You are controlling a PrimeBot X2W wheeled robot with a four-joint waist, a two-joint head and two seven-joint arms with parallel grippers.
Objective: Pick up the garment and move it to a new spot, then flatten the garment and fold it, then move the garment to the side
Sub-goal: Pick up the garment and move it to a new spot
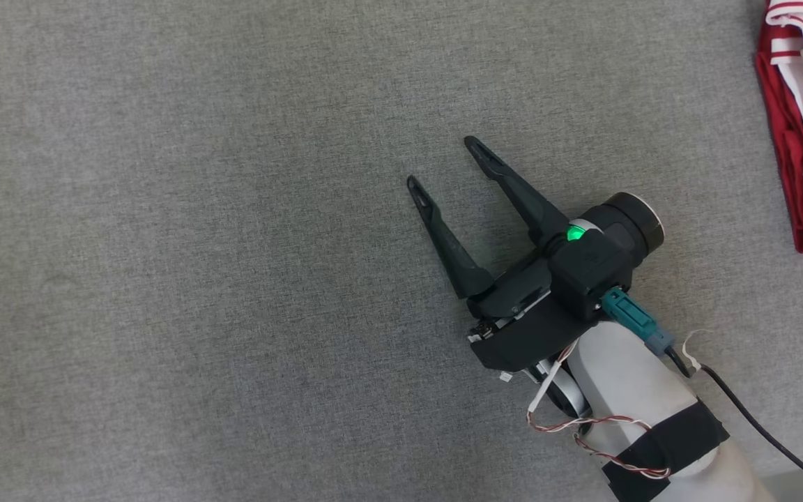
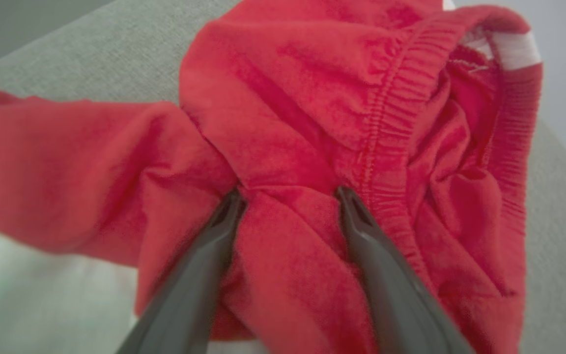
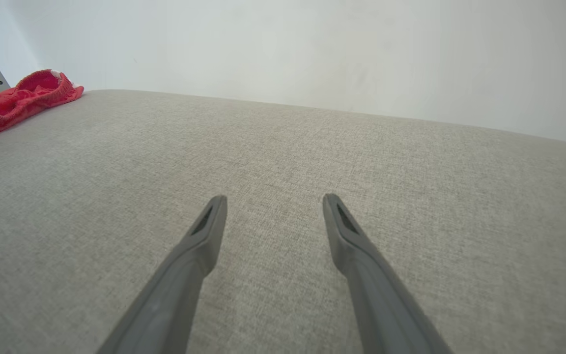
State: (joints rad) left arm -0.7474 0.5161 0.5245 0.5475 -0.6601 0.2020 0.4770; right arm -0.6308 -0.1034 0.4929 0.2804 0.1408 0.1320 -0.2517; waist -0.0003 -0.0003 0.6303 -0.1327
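Poised to pinch the garment (image 2: 283, 108) for pick-up.
Set left gripper (image 2: 289, 192), fingers wide, astride a fold beside the elastic waistband (image 2: 386, 137), near the edge of the grey cushion (image 1: 164, 279), probably for a thick bite; held right gripper (image 1: 442, 162) wide, empty, well apart over bare fabric, clear of the lift.

The garment (image 1: 802, 132) is red with white stripes and has a gathered elastic waistband (image 2: 386, 123). It lies crumpled in loose folds on the grey fabric surface (image 1: 234, 244), at the head view's upper right.
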